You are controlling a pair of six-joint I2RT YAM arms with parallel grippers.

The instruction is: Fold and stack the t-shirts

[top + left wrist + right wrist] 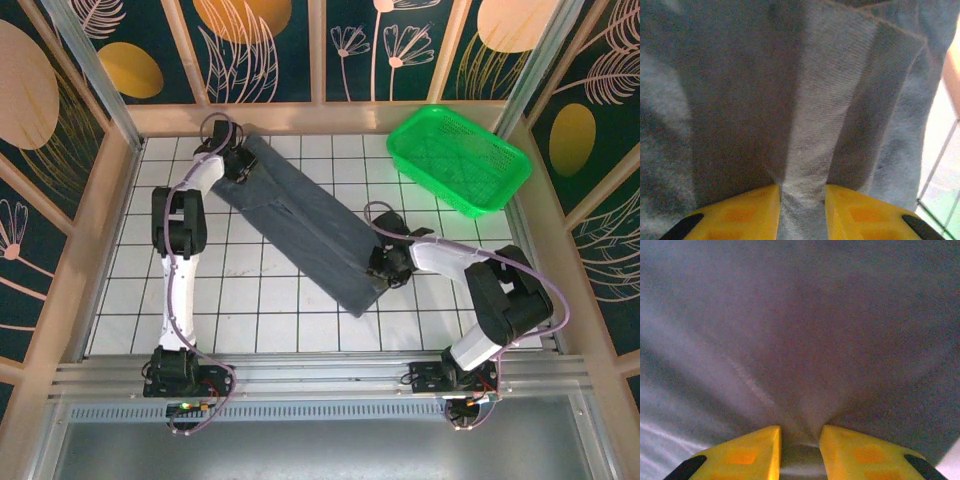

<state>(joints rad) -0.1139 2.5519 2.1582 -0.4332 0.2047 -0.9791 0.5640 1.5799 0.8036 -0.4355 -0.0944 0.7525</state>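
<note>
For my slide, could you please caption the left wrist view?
Left gripper pinches a fold of dark slate-grey cloth t-shirt.

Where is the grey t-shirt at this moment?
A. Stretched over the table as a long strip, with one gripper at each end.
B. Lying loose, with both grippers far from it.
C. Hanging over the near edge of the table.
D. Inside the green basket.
A: the t-shirt runs slantwise over the tiled table as a long strip. The left gripper pinches its far end and the right gripper pinches its near end.
</note>
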